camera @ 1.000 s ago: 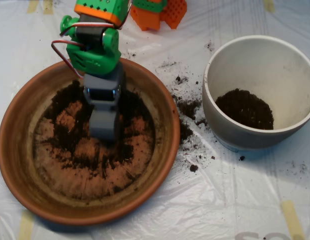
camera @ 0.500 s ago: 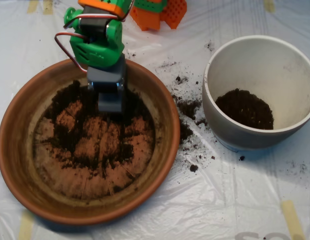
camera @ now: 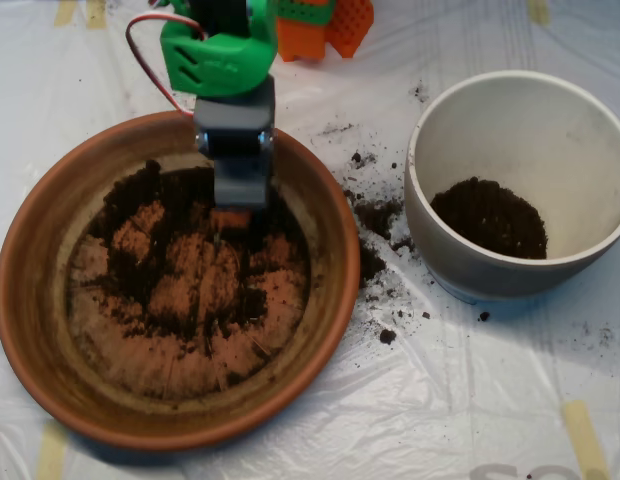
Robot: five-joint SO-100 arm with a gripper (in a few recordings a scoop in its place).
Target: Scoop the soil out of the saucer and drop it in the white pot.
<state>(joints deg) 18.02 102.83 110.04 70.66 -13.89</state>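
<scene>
The grey scoop (camera: 239,190) hangs over the upper part of the saucer (camera: 30,300), just inside its far rim, under the green arm (camera: 218,55) with a red wire looping off its left side. From above the scoop's two halves are closed, but I cannot tell whether any earth sits inside it. Directly below and to the left of the scoop, the soil (camera: 140,265) lies thin and patchy across the saucer floor, dark clumps with bare orange clay showing between them. Well to the right of the scoop stands the white pot (camera: 460,260), apart from the saucer, with a dark mound of earth inside. Between them, loose crumbs (camera: 375,215) dot the plastic sheet (camera: 440,400).
</scene>
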